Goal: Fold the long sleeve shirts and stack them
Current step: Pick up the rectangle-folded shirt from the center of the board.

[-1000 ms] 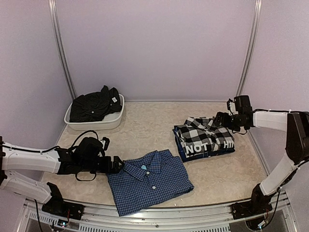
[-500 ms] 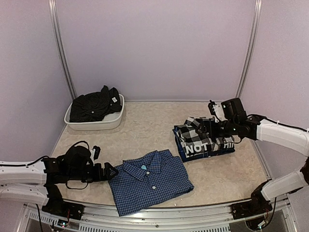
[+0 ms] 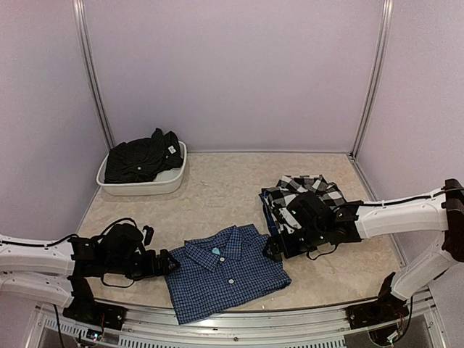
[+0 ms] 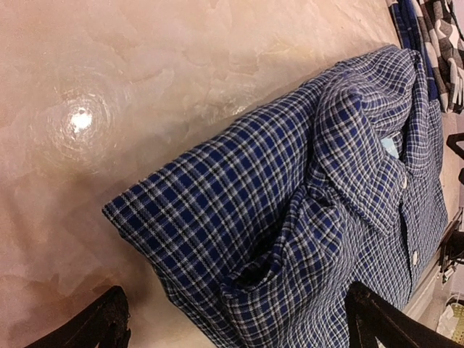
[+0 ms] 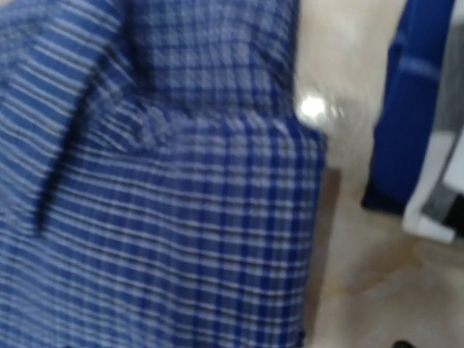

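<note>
Front centre: blue shirt [image 3: 225, 272] folded, unstacked; left gripper [image 3: 169, 262] at its left edge, jaws wide open; right gripper [image 3: 273, 251] near right edge, jaws unreadable. Right: checked shirt [image 3: 308, 190] folded. Leaves black shirt [image 3: 141, 158], heaped in tub [image 3: 145, 188].

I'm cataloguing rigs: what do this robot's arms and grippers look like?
The left arm and right arm are white tubular links with black joints. The left gripper and right gripper are black, with thin black cables looping at the wrists.

white plastic tub [image 3: 148, 188] at the beige table's [image 3: 225, 190] far left
</note>
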Motion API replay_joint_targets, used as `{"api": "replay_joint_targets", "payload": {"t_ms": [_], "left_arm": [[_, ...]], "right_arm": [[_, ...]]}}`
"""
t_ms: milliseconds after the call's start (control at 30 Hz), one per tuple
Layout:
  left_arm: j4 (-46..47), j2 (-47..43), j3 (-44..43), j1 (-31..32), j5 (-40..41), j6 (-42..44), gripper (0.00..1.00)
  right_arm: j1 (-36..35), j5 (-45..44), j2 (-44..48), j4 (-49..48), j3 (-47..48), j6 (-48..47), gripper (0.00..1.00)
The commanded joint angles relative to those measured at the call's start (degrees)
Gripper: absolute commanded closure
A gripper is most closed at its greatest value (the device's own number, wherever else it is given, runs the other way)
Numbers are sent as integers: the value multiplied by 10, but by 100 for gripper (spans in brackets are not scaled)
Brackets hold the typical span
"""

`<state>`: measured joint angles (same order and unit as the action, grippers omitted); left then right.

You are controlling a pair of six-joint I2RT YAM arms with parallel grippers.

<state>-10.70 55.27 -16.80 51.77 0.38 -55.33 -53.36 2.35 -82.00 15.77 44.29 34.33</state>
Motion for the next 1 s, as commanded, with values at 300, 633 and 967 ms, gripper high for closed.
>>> {"api": "replay_joint_targets", "payload": {"t_ms": [300,633,967], "left_arm": [[40,41,19,9,-32,-27,7],[85,51,50,19,-47,-54,22],[152,34,64,19,-27,-46,54]], "right_arm": [[-8,55,-79,-94,-29,44,13],[-10,99,-109,-154,-54,78,28],[-24,119,-116,-196,-66,115,39]]}}
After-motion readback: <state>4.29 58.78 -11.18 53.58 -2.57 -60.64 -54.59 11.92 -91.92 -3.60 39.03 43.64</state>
